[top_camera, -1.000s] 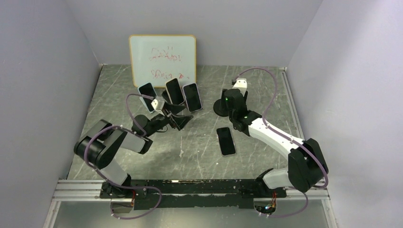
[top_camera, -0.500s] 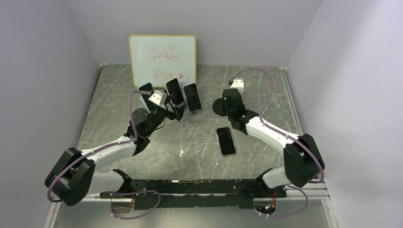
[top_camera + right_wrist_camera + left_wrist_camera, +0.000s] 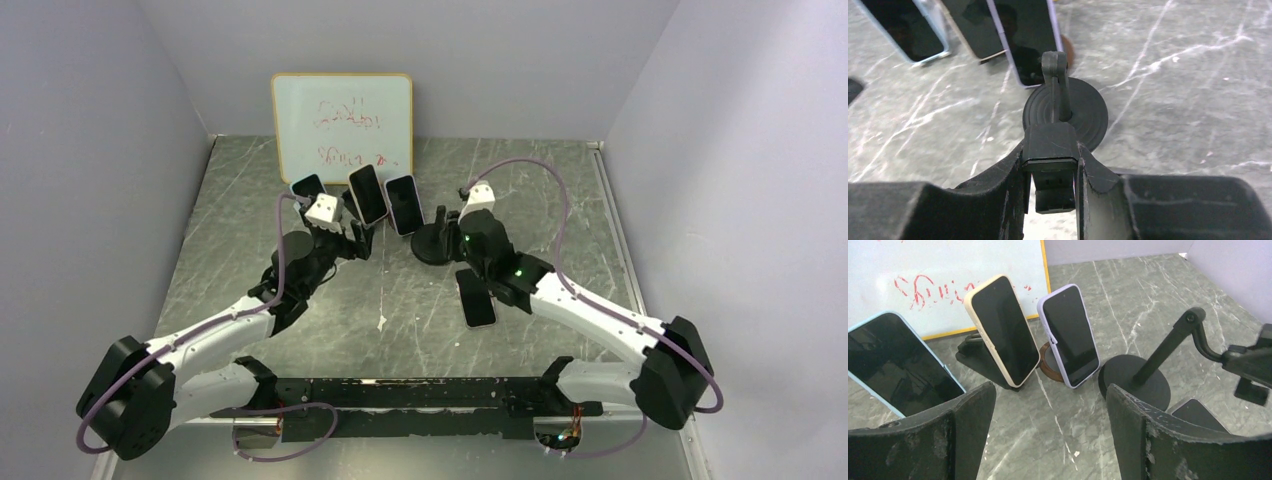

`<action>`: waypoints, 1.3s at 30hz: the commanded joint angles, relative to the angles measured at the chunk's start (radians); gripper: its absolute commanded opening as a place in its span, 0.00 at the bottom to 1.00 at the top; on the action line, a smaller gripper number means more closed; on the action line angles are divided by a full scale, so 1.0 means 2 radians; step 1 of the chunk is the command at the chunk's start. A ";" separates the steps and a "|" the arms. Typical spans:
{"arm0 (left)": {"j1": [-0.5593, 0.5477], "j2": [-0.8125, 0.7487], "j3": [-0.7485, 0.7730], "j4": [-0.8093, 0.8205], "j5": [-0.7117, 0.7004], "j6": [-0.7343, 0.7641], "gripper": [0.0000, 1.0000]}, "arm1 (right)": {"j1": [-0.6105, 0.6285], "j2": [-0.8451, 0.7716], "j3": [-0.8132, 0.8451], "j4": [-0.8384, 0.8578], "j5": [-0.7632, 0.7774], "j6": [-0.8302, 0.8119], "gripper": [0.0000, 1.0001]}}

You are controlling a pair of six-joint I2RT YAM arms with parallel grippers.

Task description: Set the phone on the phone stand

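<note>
Positioning the stand, I judge: right gripper (image 3: 1050, 167) clamps the square cradle head of the black round-based phone stand (image 3: 1064, 107); left gripper (image 3: 1048, 405) gapes, holding nothing. The dark, pale-edged slab phone (image 3: 476, 305) lies flat, screen up, on the grey marbled table (image 3: 400, 300) just nearward of the stand (long axis near-to-far, far end tipped slightly left). Next calls for releasing the stand, then pinching the phone's long edges.

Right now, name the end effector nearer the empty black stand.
Right. The right end effector clamps the empty black stand; the left end effector hangs open, apart, to its left.
</note>
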 commanded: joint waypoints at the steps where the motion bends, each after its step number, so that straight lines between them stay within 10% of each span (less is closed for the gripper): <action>1: -0.006 -0.017 -0.019 -0.009 -0.002 0.003 0.86 | 0.052 -0.042 -0.008 -0.028 0.038 0.032 0.00; 18: -0.009 -0.022 -0.061 0.019 0.010 0.002 0.89 | 0.164 0.024 -0.028 -0.007 0.090 0.105 0.00; 24: -0.009 -0.015 -0.065 0.022 0.010 0.000 0.89 | 0.181 0.090 0.037 -0.044 0.138 0.143 0.20; 32: -0.009 -0.022 -0.065 0.011 0.007 0.006 0.92 | 0.197 0.108 0.086 -0.085 0.168 0.159 0.98; 39: -0.009 -0.020 -0.060 0.007 0.032 -0.001 0.94 | 0.198 -0.015 0.067 -0.098 0.197 0.120 1.00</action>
